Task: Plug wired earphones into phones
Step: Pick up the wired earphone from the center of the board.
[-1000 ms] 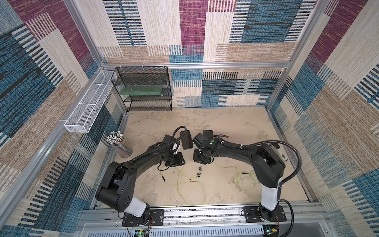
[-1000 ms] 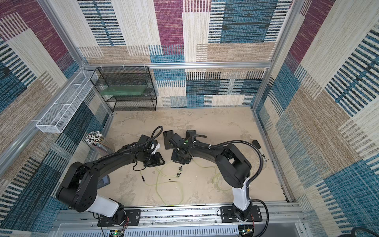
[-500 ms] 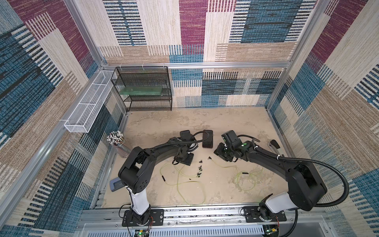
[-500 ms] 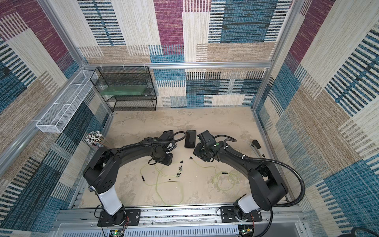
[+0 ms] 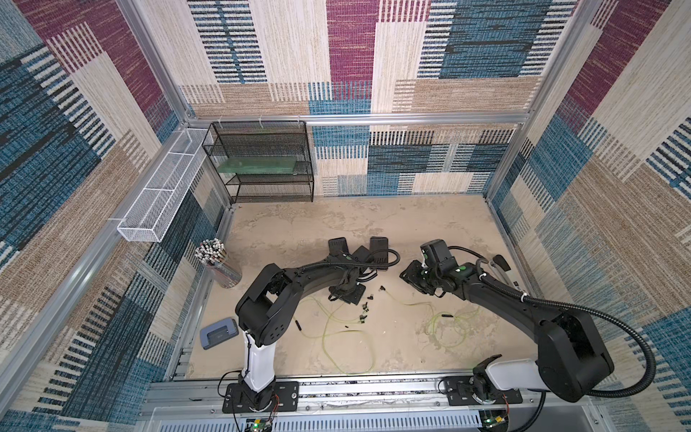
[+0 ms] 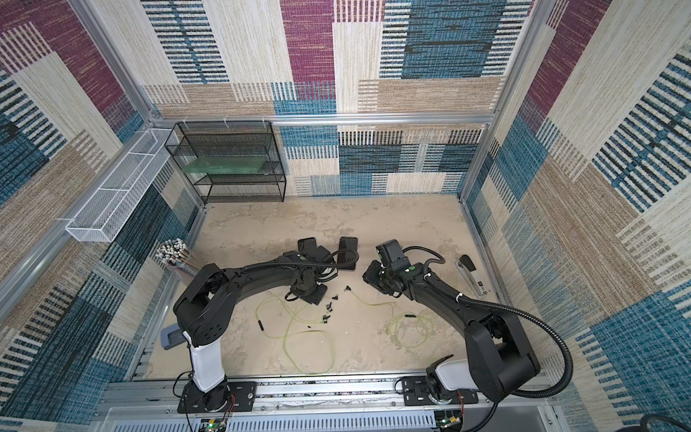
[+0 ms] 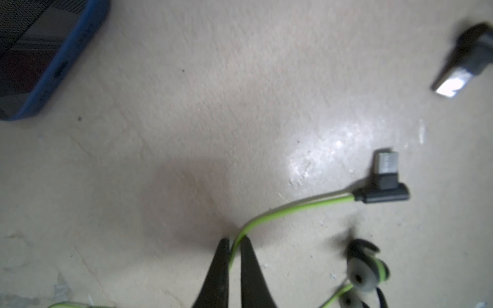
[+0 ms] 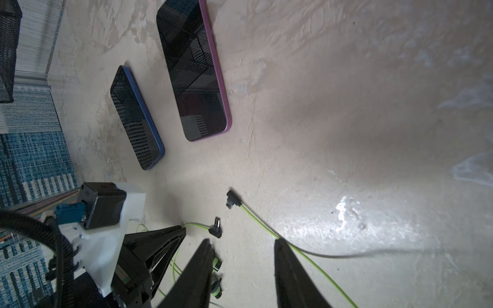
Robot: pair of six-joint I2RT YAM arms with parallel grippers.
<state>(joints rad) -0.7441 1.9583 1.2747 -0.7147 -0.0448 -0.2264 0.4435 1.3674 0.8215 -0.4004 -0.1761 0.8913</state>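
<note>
On a sandy desk, the left fingers are clenched on a green earphone cable. They grip it a short way behind its right-angled plug, which lies flat on the desk and is not itself gripped. The right fingers are spread, released, and hold nothing. The second cable passes beside or under one of them; which cannot be told. It ends in a second plug, near the first.

Beyond the plugs and apart from them lie a blue-edged phone and a purple-edged phone, flat and side by side. Nothing shows plugged into either. Grey earbuds lie near the left fingers.

Several things could go wrong from here:
- **Plug swinging:** The hold is on limp cable rather than the plug body, so the plug may dangle, spin or droop once lifted. Its metal tip may then miss the port or meet it skewed.
- **Phone sliding:** Nothing pins either phone, so a push at the port may simply slide it across the desk.
- **Tangling:** The two plugs and the earbuds sit close together, so dragging one cable may catch the other.
- **Trapped cable:** The right fingers, if lowered or closed, may trap the second cable by accident.
- **Slipping grip:** The thin cable could slip through the left fingers.
</note>
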